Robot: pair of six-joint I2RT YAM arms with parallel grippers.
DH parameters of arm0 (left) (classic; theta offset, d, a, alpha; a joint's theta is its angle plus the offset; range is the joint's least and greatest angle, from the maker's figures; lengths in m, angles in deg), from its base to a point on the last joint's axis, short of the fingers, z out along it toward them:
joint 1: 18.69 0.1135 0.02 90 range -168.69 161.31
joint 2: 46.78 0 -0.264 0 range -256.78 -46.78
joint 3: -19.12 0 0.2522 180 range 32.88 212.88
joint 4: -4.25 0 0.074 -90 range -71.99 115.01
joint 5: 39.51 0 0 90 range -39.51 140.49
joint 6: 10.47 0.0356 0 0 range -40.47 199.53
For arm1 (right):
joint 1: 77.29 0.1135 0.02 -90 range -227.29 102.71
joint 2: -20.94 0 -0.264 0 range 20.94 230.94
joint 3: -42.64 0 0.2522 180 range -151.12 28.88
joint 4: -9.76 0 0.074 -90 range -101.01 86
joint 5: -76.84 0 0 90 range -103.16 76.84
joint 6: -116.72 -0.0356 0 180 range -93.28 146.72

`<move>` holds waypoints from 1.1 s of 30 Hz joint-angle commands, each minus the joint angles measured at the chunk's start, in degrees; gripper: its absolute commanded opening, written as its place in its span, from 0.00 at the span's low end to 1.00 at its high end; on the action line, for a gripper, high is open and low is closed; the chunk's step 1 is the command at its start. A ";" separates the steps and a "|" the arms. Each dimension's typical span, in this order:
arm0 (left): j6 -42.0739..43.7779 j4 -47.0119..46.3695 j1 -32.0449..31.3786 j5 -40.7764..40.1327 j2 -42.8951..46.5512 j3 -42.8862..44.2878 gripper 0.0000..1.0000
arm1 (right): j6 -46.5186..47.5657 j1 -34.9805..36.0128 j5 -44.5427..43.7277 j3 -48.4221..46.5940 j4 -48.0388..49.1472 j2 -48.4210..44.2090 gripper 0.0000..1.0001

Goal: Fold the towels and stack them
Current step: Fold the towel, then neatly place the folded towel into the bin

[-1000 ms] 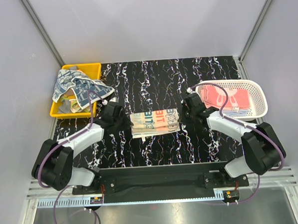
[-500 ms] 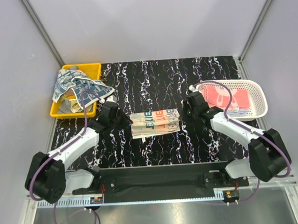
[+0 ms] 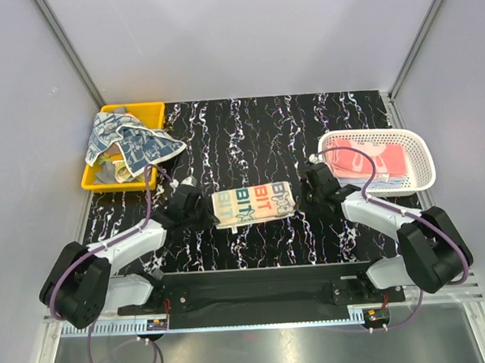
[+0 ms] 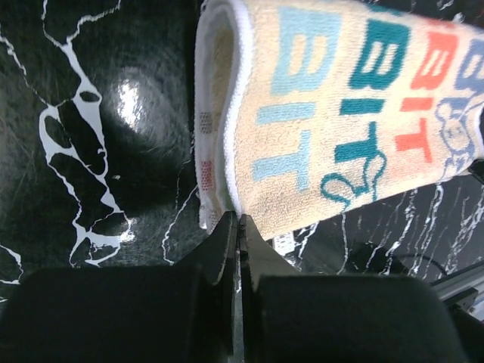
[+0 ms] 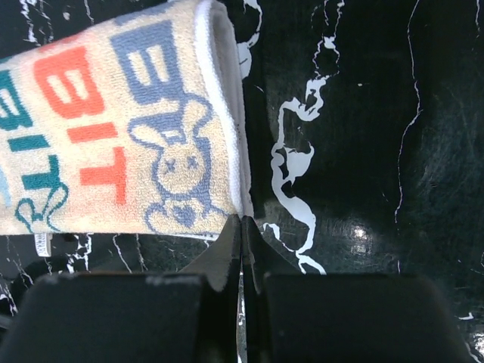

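Note:
A beige towel (image 3: 252,204) with coloured "BIT" lettering and a blue rabbit lies folded in the middle of the black marbled table. My left gripper (image 3: 213,219) is shut on its near left corner, where the white hem (image 4: 227,181) runs into the fingertips (image 4: 227,227). My right gripper (image 3: 297,203) is shut on the near right corner, the hem (image 5: 243,189) pinched at the tips of the closed jaws. More patterned towels (image 3: 131,143) spill out of the yellow bin. Folded pink towels (image 3: 367,159) lie in the white basket.
The yellow bin (image 3: 152,113) stands at the back left and the white mesh basket (image 3: 416,145) at the right. Grey walls and metal posts close in the table on three sides. Bare marbled tabletop (image 3: 264,123) lies behind the beige towel.
Both grippers have drawn back toward the near edge with the towel's edge in them. The towel, bunched in layers before, now shows one flat lettered face.

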State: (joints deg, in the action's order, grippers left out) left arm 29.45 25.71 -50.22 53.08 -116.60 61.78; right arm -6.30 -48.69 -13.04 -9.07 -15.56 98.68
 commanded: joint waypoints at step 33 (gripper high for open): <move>6.75 16.09 -1.69 -10.76 4.25 10.11 0.41 | 9.19 0.32 -0.30 -10.47 2.85 4.96 0.69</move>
State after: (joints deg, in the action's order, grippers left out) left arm 33.01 36.01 -51.77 47.55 -115.40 66.02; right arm -0.27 -48.58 -15.62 -16.94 -15.27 101.50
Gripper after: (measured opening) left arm 0.408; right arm 0.688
